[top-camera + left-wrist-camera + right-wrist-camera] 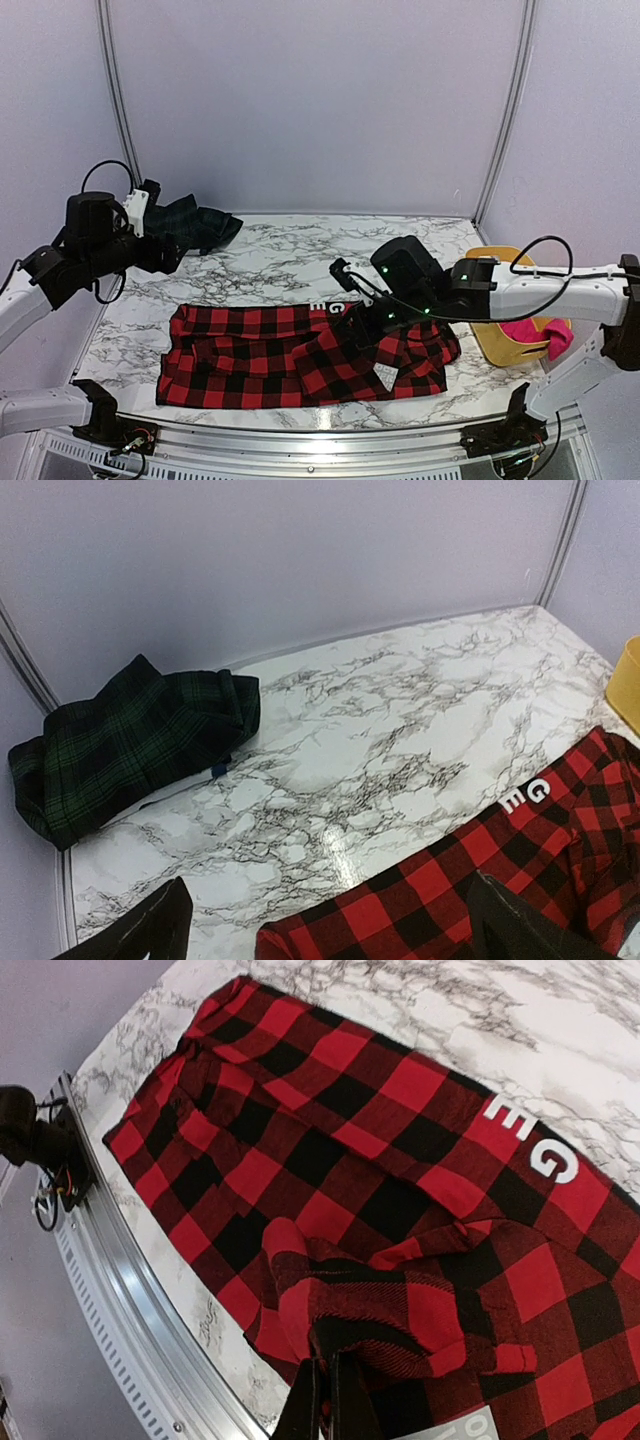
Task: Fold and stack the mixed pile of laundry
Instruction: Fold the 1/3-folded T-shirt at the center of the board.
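The red-and-black checked garment (290, 355) with white letters lies spread across the front of the marble table. My right gripper (352, 325) is shut on a fold of it (400, 1310) and holds that fold a little above the rest. The dark green-black plaid garment (195, 225) lies folded at the back left corner; it also shows in the left wrist view (130, 740). The magenta-pink garment (540, 335) hangs in the yellow tub. My left gripper (330, 950) is open and empty, raised over the table's left side near the checked garment's edge (450, 880).
A yellow plastic tub (500, 345) stands at the right edge of the table. A metal rail (320, 435) runs along the front edge. Lilac walls close in the back and sides. Bare marble (300, 260) lies between the two plaid garments.
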You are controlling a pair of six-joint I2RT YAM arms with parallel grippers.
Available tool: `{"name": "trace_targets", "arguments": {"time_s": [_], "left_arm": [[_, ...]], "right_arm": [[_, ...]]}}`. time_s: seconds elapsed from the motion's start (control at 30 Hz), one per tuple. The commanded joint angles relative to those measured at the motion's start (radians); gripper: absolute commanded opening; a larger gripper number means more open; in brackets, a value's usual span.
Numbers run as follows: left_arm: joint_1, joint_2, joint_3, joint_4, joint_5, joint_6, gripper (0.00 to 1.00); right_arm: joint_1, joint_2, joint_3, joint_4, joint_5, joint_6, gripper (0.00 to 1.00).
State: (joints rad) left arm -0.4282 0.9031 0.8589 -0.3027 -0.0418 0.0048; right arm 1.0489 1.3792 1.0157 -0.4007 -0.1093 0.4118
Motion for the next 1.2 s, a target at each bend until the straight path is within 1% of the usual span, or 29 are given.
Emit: {"name": "trace_targets", "arguments": {"time_s": [0.0,0.13,0.17,0.2,0.27,0.3,0.33,0.37,0.43,0.5,0.57,0.63,0.7,0.77,0.83,0.9,0.97,1.07,1.17], "left_arm": [[0.004,-0.012,0.060,0.024,0.075,-0.063,0.99],[0.003,0.036,0.067,0.015,0.142,-0.023,0.99],[0.001,0.045,0.065,0.015,0.165,-0.012,0.99],[-0.002,0.052,0.062,0.016,0.169,0.012,0.99],[-0.004,0.064,0.059,0.019,0.171,0.036,0.99],[-0.006,0.073,0.059,0.019,0.170,0.044,0.99],[-0.008,0.081,0.058,0.019,0.169,0.048,0.99],[-0.011,0.089,0.056,0.020,0.173,0.053,0.99],[-0.025,0.109,0.051,0.026,0.175,0.066,0.99],[-0.048,0.133,0.049,0.027,0.157,0.092,0.99],[-0.070,0.155,0.051,0.033,0.141,0.107,0.99],[-0.084,0.174,0.052,0.047,0.136,0.106,0.99],[-0.104,0.191,0.054,0.057,0.142,0.112,0.99],[-0.141,0.208,0.052,0.060,0.153,0.137,0.99],[-0.190,0.225,0.044,0.065,0.200,0.165,0.99],[-0.259,0.252,0.039,0.079,0.260,0.195,0.99],[-0.344,0.312,0.055,0.079,0.300,0.235,0.99],[-0.468,0.428,0.106,0.058,0.321,0.332,0.91],[-0.553,0.579,0.199,0.023,0.344,0.431,0.81]], "right_arm": [[0.011,0.053,0.021,-0.034,-0.104,-0.120,0.00],[0.050,0.100,0.009,-0.116,-0.151,-0.188,0.01],[0.051,0.107,0.009,-0.144,-0.174,-0.186,0.05],[0.050,0.102,0.005,-0.166,-0.180,-0.175,0.14],[0.037,0.069,-0.009,-0.197,-0.177,-0.133,0.38],[0.016,0.043,-0.017,-0.206,-0.179,-0.101,0.50],[-0.014,0.016,-0.027,-0.207,-0.188,-0.067,0.58],[-0.051,-0.011,-0.039,-0.204,-0.203,-0.036,0.64],[-0.130,-0.051,-0.060,-0.178,-0.257,0.019,0.69],[-0.200,-0.058,-0.075,-0.130,-0.327,0.072,0.72],[-0.242,-0.032,-0.081,-0.095,-0.395,0.120,0.72],[-0.256,0.015,-0.078,-0.071,-0.459,0.168,0.72],[-0.254,0.062,-0.079,-0.068,-0.512,0.194,0.68],[-0.253,0.078,-0.091,-0.070,-0.533,0.199,0.66],[-0.253,0.083,-0.108,-0.083,-0.533,0.193,0.65],[-0.258,0.081,-0.128,-0.091,-0.528,0.187,0.64],[-0.282,0.066,-0.144,-0.091,-0.518,0.191,0.64],[-0.358,0.043,-0.156,-0.086,-0.497,0.183,0.58],[-0.433,0.053,-0.159,-0.072,-0.495,0.163,0.53]]}}
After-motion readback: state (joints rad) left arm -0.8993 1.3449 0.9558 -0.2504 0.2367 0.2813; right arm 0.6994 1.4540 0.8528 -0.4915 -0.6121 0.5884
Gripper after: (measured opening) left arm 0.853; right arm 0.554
